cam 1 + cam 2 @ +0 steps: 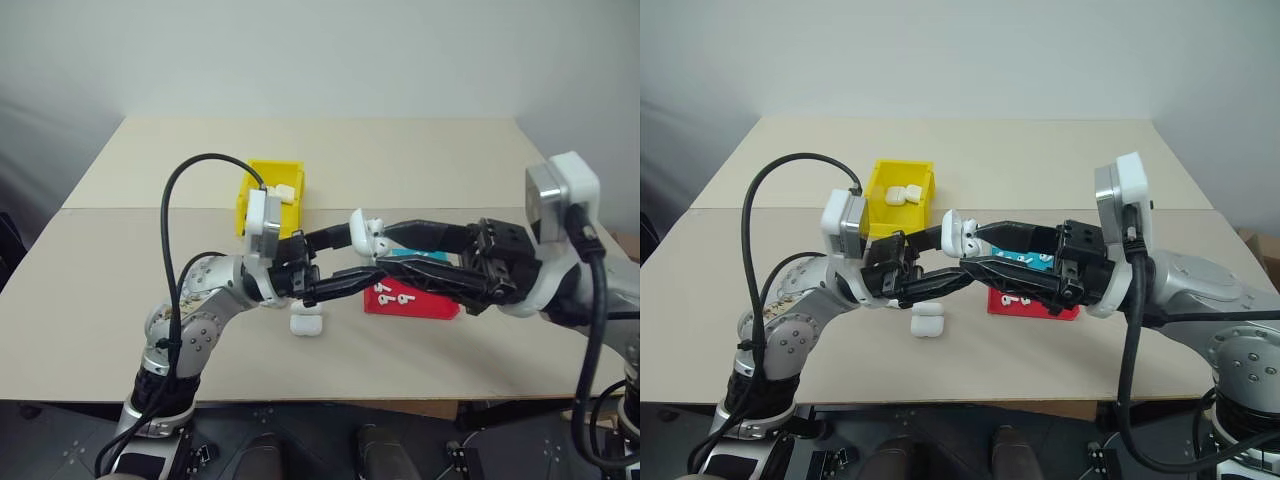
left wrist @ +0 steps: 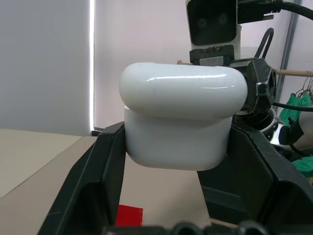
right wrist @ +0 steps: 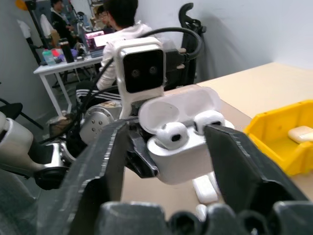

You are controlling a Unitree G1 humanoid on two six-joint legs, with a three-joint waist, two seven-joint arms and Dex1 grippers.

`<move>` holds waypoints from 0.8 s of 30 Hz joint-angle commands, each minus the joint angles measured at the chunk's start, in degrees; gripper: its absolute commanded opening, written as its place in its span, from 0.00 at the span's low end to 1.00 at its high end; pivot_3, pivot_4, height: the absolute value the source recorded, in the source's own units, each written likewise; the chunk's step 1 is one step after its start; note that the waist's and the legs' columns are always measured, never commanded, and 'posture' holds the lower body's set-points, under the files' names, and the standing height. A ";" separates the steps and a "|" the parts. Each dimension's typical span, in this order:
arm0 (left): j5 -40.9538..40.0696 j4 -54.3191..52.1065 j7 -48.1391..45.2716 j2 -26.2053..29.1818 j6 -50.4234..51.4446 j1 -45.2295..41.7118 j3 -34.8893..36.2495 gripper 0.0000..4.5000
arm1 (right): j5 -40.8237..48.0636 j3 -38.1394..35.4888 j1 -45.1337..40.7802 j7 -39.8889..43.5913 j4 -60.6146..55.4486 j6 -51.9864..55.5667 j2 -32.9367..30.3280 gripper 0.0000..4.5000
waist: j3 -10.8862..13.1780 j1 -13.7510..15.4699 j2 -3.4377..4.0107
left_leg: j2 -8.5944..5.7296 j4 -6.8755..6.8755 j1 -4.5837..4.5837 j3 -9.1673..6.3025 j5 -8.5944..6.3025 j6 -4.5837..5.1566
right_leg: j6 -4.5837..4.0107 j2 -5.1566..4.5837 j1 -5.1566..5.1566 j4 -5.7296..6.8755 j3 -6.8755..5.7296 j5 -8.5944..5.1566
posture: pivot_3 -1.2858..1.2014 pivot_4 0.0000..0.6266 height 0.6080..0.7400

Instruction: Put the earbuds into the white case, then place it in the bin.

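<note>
The white case is held up above the bench, between the two arms, its lid flipped open with two earbuds seated side by side in its wells. The left fingers are clenched on the case's lower body, one on either side. The right fingers stand spread apart on either side of the case, not pressing on it; the right gripper reaches in from the opposite side, level with the left gripper.

The bin sits on the bench behind the left arm, bright yellow with tall walls, and it holds two closed white cases lying near one another. A shallow red tray lies under the right arm with a few loose earbuds in it, and a teal tray shows just behind it, mostly hidden by the fingers. One more closed case rests on the bench below the held one, apart from both trays.

The bench is pale tan, with a seam running across it level with the bin, and a plain grey wall stands behind. In the right wrist view, people sit at a white table cluttered with small items, further back in the room.
</note>
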 commanded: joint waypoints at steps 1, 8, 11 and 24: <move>-0.09 -1.41 -0.32 -0.24 -1.67 -0.19 0.48 0.63 | 1.83 -3.21 1.02 1.57 -1.04 -1.53 -2.16 0.78 | 0.00 0.03 0.00 | 0.00 0.00 -0.01 0.00 0.00 0.00 | 0.00 0.00 0.00 0.00 0.00 0.00 | 0.52 0.24 1.00; 2.23 1.56 0.54 -0.22 -2.60 0.27 0.63 0.63 | 4.55 -6.71 3.67 5.68 -1.27 -1.96 -6.32 0.78 | 0.01 0.06 -0.01 | 0.00 0.00 0.01 0.00 0.00 0.01 | 0.00 0.00 0.02 -0.01 -0.01 0.00 | 0.52 0.24 1.00; 4.63 3.50 1.40 -0.97 -3.75 0.41 -0.11 0.63 | 3.35 -6.34 -0.18 4.19 1.31 -2.18 -8.01 0.60 | 0.01 -0.06 -0.01 | 0.00 0.01 0.07 0.01 0.00 0.01 | 0.00 0.01 0.07 0.01 0.01 0.00 | 0.52 0.24 1.00; 14.27 10.21 -0.97 -3.20 -10.48 -0.74 -5.77 0.63 | -23.83 19.75 -31.15 16.07 7.24 -2.69 -9.42 0.01 | 0.01 0.11 -0.01 | 0.02 0.04 -0.09 0.12 0.00 0.05 | 0.00 -0.01 -0.06 -0.07 -0.03 0.01 | 0.52 0.24 1.00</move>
